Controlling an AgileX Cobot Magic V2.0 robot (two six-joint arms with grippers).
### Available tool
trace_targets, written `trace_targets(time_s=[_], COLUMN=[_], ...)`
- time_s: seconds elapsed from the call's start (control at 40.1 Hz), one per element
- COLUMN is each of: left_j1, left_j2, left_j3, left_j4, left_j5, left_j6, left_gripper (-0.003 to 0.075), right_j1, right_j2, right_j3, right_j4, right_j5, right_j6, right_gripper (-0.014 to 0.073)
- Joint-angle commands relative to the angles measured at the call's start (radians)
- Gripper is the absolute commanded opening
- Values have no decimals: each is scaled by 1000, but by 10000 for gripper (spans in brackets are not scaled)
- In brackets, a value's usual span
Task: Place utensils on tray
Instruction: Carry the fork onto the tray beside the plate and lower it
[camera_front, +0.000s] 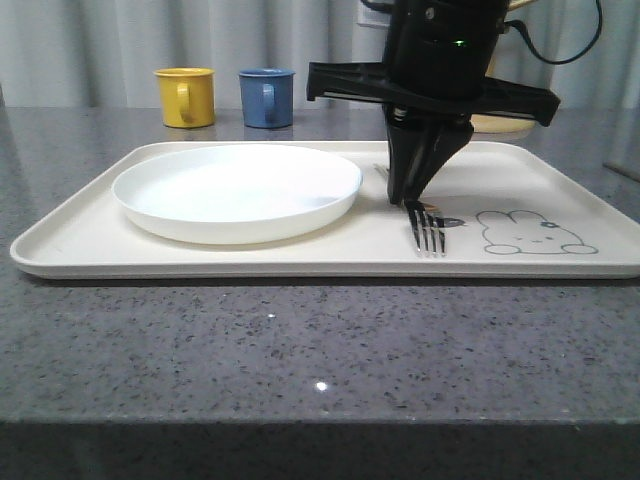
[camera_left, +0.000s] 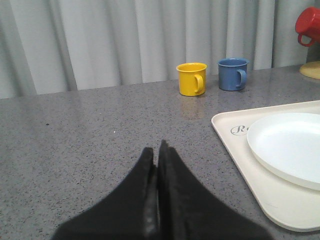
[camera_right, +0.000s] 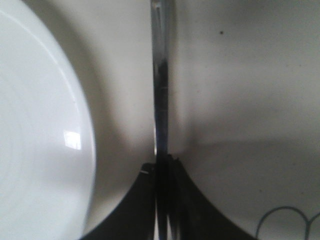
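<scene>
On the cream tray (camera_front: 80, 240), just right of the round white plate (camera_front: 237, 192), the right claw (camera_front: 412, 200) stands pointed straight down with its fingers pinched together on a shiny silver fork (camera_front: 428, 230). From the front, the fork's four tines lie flat on the tray surface, pointing toward the near rim, and they sit between the plate and the drawn rabbit (camera_front: 528, 232) printed at the tray's right end. The right wrist view shows the fork's slim handle (camera_right: 160, 85) running out from between the clamped black fingers (camera_right: 190, 205), lying beside the curved edge of the plate (camera_right: 45, 130) without touching it, with part of the rabbit outline at one corner.

Off the tray, the left claw (camera_left: 157, 155) hovers over the bare grey speckled worktop (camera_left: 75, 140), its two black fingers pressed together with nothing between them. Its wrist view takes in the tray's left end with a bit of grey script (camera_left: 239, 129) and the plate on it.

Behind the tray, a yellow mug (camera_front: 186, 96) and a blue mug (camera_front: 267, 97) stand side by side on the worktop, near each other but apart. A red mug (camera_left: 308, 23) appears at the edge of the left wrist view, above a pale yellow object whose kind I cannot tell.
</scene>
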Motion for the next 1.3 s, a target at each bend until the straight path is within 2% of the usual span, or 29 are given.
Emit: trace_targets(time_s=[0.0,0.274,0.748,0.798,0.997,1.272], left_j1=[-8,-8,-8,-8,-8,-8], left_j2=[12,12,12,12,12,12], left_j3=[-27,-27,-27,-27,-27,-27], left_j4=[-12,-12,-12,-12,-12,-12], left_j5=[-83,-83,-83,-83,-83,-83], left_j6=[-8,-8,-8,-8,-8,-8], left_gripper=[-18,-18,-18,-18,-18,-18], right_j1=[-4,-4,-4,-4,-4,-4], right_j2=[-45,-45,-45,-45,-46,-96], right_j3=[-34,-34,-34,-34,-34,-68], right_j4=[-17,-7,-7,-7,-8,-51], right_j5=[-29,-28,-28,-28,-28,12], right_j6=[-2,-1,17,17,17,17], right_gripper=[79,154,155,173,359,361])
